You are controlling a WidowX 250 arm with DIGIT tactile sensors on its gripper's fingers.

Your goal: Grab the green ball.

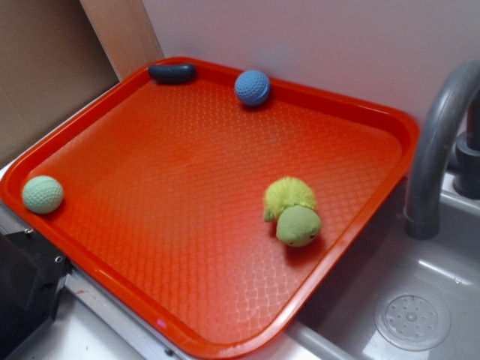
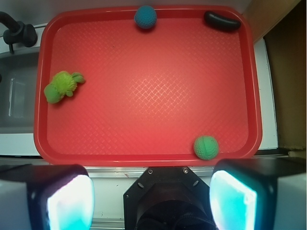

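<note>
The green ball (image 1: 43, 194) (image 2: 206, 147) is small, pale mint and dimpled, and rests against the near rim in a corner of the red tray (image 1: 225, 157) (image 2: 144, 91). In the wrist view my gripper (image 2: 151, 199) hangs high above the tray's near edge, open, with its two pale pads far apart and nothing between them. The ball lies just beyond the right pad (image 2: 235, 201), apart from it. The exterior view does not show the gripper's fingers.
On the tray also lie a blue dimpled ball (image 1: 253, 87) (image 2: 145, 17), a black oblong object (image 1: 172, 73) (image 2: 221, 21) and a yellow-green plush turtle (image 1: 292, 211) (image 2: 61, 86). A grey faucet (image 1: 439, 142) and a sink with its drain (image 1: 412, 319) adjoin the tray.
</note>
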